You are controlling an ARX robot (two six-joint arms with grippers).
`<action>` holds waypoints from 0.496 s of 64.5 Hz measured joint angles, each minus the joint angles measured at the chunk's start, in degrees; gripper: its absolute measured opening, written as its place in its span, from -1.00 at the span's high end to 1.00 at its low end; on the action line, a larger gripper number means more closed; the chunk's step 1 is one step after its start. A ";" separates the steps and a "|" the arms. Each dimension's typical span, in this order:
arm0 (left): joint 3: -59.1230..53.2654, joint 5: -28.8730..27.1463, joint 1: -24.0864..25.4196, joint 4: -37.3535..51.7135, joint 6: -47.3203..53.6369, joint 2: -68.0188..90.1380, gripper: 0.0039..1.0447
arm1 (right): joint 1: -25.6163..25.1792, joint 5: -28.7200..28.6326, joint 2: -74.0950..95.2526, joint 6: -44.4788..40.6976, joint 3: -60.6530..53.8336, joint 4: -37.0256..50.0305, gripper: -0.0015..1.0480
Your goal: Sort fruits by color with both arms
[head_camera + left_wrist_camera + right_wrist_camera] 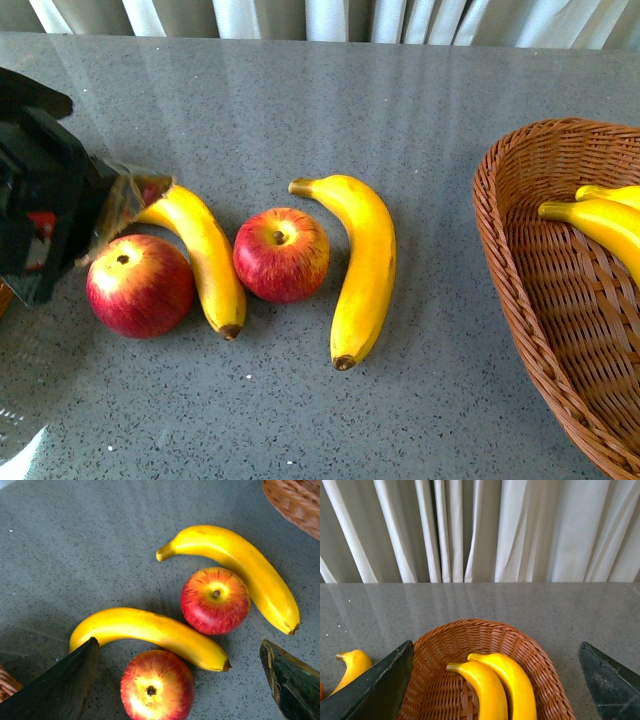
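Lying just beside left hand point(177, 644), red apple point(156, 686)

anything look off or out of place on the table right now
Nothing looks damaged or spilled. The one untidy spot is the unsorted row on the table: left apple, left banana, middle apple, long banana, colors alternating. Two bananas already lie in the basket.
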 joint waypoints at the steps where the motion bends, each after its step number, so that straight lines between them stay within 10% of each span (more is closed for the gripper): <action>1: 0.00 0.07 0.00 0.02 0.24 0.33 -0.83 | 0.00 0.00 0.00 -0.02 0.00 0.00 -0.82; 32: 2.91 0.87 1.31 -1.05 9.66 10.75 -0.83 | 0.00 0.00 0.00 0.00 0.00 0.00 -0.82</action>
